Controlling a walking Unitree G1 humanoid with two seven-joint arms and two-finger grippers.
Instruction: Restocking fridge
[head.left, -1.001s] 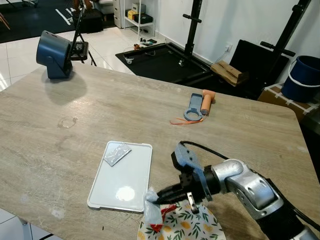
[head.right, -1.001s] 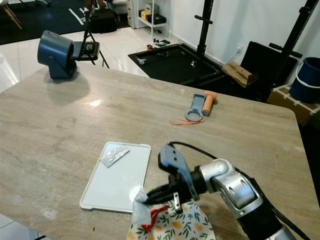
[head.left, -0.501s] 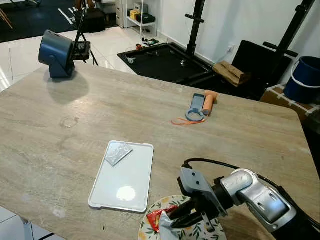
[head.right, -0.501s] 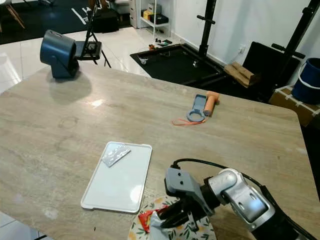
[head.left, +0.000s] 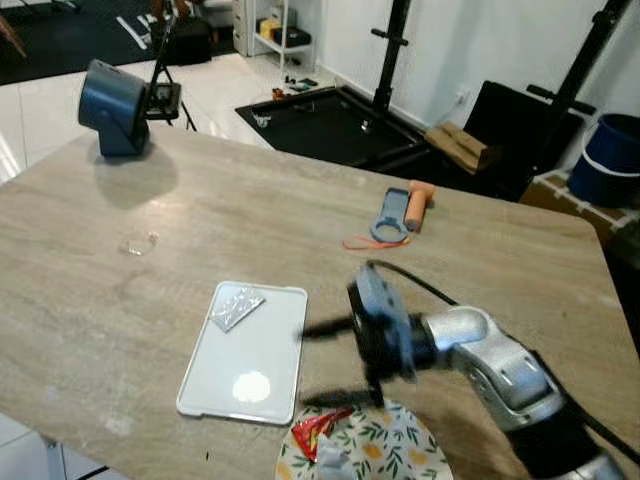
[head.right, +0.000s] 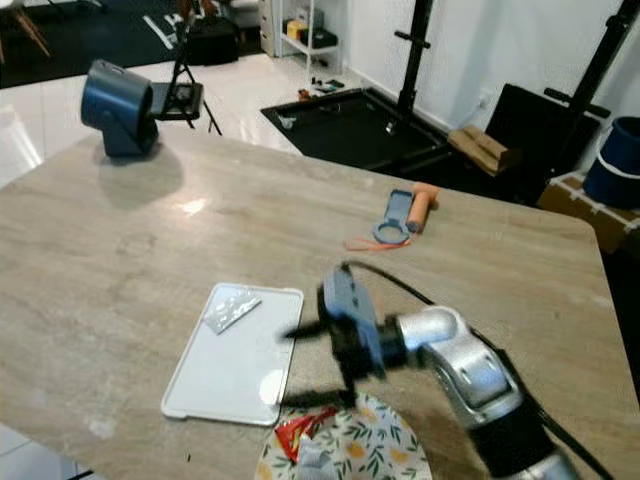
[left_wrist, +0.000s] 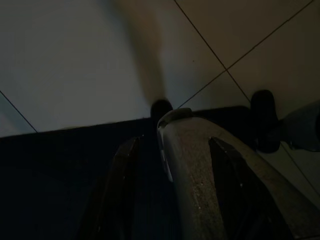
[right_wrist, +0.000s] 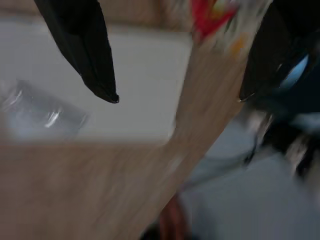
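- Plate (head.left: 400, 455) with a fruit print sits at the near table edge, with a red wrapper (head.left: 315, 432) and a pale crumpled scrap (head.left: 330, 463) lying on its left side
- Right gripper (head.left: 335, 362) hangs just above the plate's far-left rim, fingers spread wide and holding nothing; one finger points over the tray, the other sits low by the wrapper; the picture is blurred here, so finger tips are only roughly placed
- The wrapper lies just below and nearer than the gripper, so the right arm is the one to reach it; a short drop toward the robot would probably do
- White tray (head.left: 262, 380) lies just left of the plate, its long axis running away from the robot; a silver foil packet (head.left: 234, 306) rests at its far-left corner, well apart from the gripper
- Left gripper (left_wrist: 172, 200) hangs idle over tiled floor; I cannot tell its state
- Farther off on the table (head.left: 200, 210): a blue tool with an orange handle (head.left: 396, 211), and at the far-left corner a dark blue device (head.left: 112, 105)
- No brand, label or writing can be read on anything
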